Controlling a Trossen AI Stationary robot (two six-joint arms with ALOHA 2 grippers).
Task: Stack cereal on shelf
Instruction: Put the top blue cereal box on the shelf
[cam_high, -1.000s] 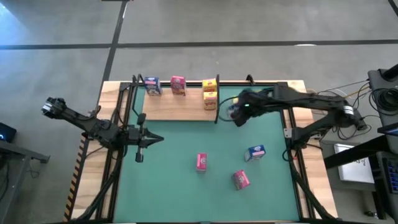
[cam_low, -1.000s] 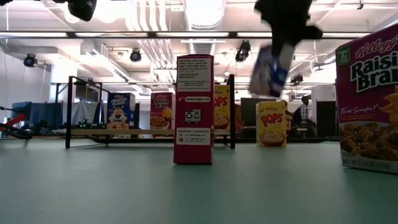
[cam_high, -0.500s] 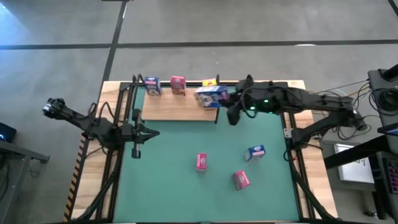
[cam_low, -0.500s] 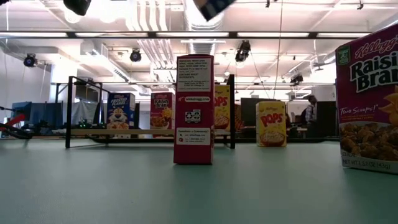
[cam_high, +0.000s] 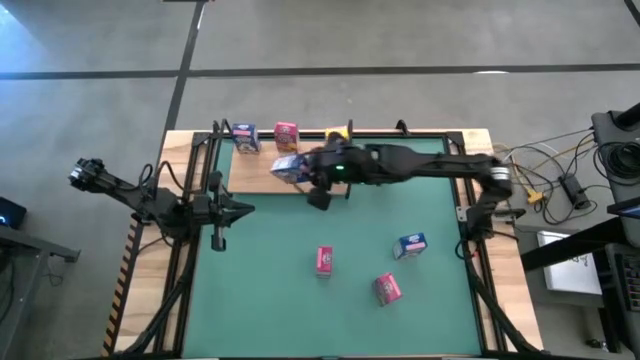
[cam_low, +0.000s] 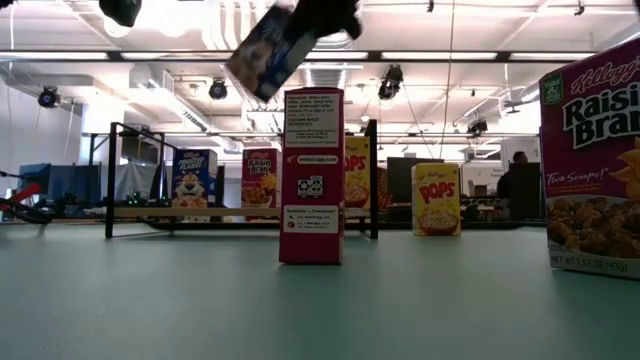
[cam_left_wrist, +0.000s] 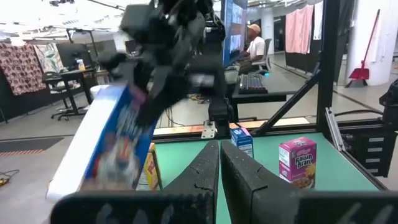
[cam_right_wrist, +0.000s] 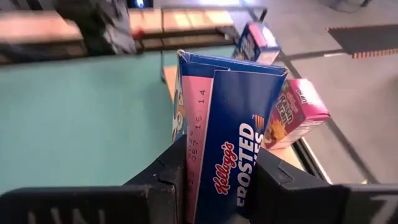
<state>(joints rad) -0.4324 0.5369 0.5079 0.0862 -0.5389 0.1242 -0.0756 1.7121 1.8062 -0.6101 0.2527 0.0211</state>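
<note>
Green matting covers the desk (cam_high: 280, 300). Above the shelf (cam_high: 262, 176), the right gripper (cam_high: 300, 172) clamps a blue cereal box (cam_right_wrist: 230, 134), tilted in mid-air. Left gripper (cam_high: 246, 209), fingers together, waits beside the shelf's front-left post.

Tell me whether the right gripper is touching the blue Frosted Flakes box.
Touching. The right wrist view shows the right gripper with both fingers pressed against the blue Frosted Flakes box.

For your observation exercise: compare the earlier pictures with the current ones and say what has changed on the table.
The right gripper, shut on the blue cereal box, carried it leftward from beside the shelf's right post to above the shelf. The left gripper stayed parked and shut; the boxes on the shelf and the mat did not move.
</note>
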